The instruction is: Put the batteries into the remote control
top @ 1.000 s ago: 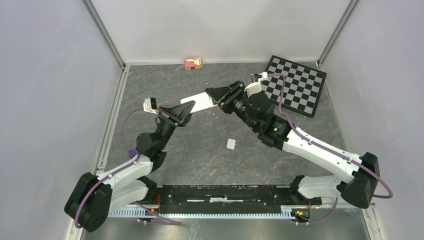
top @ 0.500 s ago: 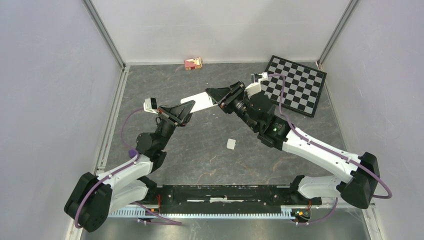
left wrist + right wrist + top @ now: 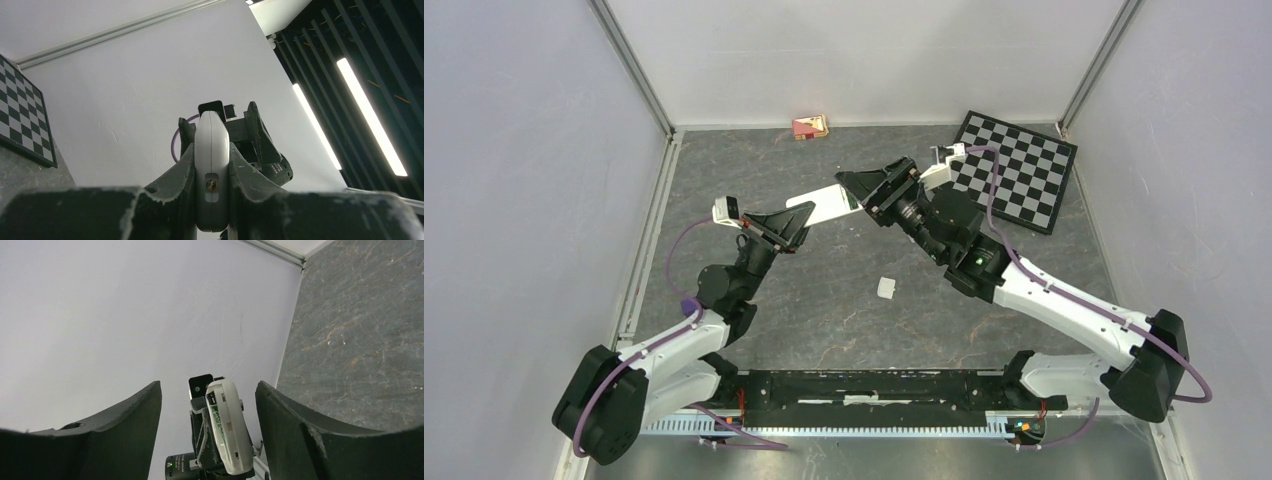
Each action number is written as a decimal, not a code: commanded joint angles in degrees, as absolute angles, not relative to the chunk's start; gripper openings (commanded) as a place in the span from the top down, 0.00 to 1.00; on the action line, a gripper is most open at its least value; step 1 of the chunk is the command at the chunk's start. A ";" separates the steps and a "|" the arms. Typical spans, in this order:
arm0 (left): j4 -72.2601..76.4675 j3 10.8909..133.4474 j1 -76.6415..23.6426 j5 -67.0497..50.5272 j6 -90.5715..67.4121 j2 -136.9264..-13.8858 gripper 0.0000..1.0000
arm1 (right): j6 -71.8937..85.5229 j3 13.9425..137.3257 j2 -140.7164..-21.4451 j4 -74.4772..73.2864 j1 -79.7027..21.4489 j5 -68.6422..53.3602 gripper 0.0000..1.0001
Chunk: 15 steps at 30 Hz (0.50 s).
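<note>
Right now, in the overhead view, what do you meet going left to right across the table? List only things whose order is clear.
Left wrist camera → white remote → small white piece → checkerboard.

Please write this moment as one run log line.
left gripper: shut on remote | right gripper: open around remote's far end, not touching
</note>
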<state>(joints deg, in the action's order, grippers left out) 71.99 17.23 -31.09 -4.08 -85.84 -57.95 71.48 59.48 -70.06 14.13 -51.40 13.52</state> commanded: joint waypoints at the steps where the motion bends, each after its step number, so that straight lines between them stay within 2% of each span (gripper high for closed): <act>1: 73.16 16.88 -30.77 -2.72 -85.25 -57.03 0.98 | 67.81 58.52 -66.53 16.48 -50.47 13.42 0.28; 9: 73.30 17.53 -30.76 -3.07 -85.65 -57.62 0.98 | 62.80 57.73 -65.88 17.85 -49.76 10.09 0.49; 15: 74.15 17.84 -30.83 -3.54 -85.96 -58.27 0.98 | 60.93 58.75 -66.80 15.70 -49.67 8.53 0.56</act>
<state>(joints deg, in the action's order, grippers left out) 71.88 16.95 -31.09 -3.53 -85.86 -58.04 63.40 57.39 -66.70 14.48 -49.71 10.96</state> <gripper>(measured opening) 0.266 0.465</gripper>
